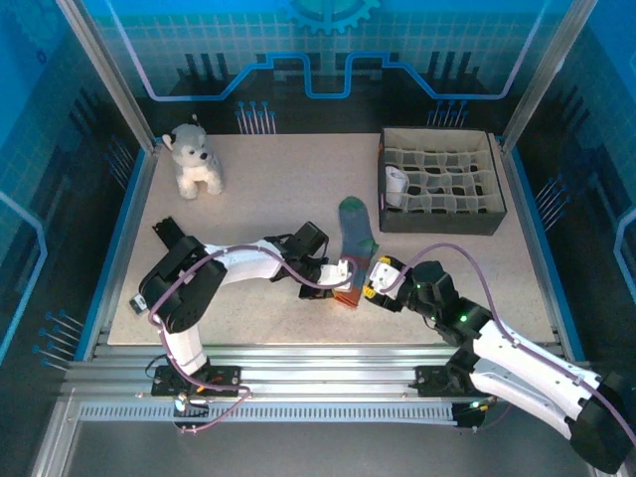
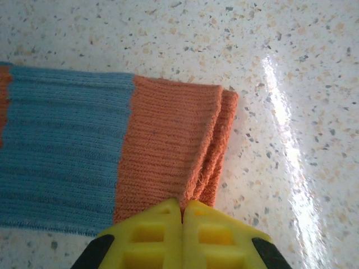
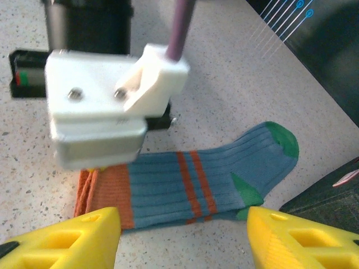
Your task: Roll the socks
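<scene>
The teal-blue sock [image 1: 355, 231] lies flat mid-table, its green toe toward the back and its orange cuff [image 1: 347, 295] toward the front. In the left wrist view the cuff [image 2: 168, 140] shows several layers at its edge. My left gripper [image 2: 182, 204] is shut on that edge, with fabric pinched between the yellow tips. From above, the left gripper [image 1: 341, 275] sits at the cuff's left side. My right gripper [image 1: 382, 279] hovers just right of the cuff. Its yellow fingers [image 3: 61, 238] stand part open, with nothing between them [image 3: 184, 219].
A dark divided organizer box [image 1: 494, 204] stands at the back right, with a white rolled fabric piece [image 1: 397, 185] in a left compartment. A white-grey plush dog [image 1: 194, 159] sits at the back left. The left gripper's white housing [image 3: 95, 106] hangs close in front of the right wrist camera.
</scene>
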Controlling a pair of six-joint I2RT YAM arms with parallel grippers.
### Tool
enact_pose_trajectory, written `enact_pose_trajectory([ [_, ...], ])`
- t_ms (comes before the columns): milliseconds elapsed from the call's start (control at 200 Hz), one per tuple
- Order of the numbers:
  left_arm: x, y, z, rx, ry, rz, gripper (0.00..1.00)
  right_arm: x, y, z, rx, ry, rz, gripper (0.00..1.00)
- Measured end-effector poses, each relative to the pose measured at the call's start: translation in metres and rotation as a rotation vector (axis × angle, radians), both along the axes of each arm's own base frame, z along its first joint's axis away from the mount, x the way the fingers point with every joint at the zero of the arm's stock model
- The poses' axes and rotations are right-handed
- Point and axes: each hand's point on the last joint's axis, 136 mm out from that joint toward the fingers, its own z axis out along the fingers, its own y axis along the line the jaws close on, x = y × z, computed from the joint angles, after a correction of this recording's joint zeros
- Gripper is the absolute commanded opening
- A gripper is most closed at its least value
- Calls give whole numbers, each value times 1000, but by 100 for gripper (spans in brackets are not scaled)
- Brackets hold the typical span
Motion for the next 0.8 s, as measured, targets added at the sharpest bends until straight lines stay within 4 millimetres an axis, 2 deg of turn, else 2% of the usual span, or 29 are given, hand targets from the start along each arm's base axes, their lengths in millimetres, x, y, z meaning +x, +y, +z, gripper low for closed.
enact_pose_trajectory([
  [115,8,3,15,-40,59,30,0,-3,5,-11,-23,28,31,61],
  [255,23,2,35,-93,96,53,0,-9,14,-36,-91,78,89,62],
  [410,28,-3,42,-113,158,48,0,-16,20,-62,-176,117,149,62],
  [800,25,-5,44,-116,259,56,0,-8,33,-71,-230,73,204,60],
])
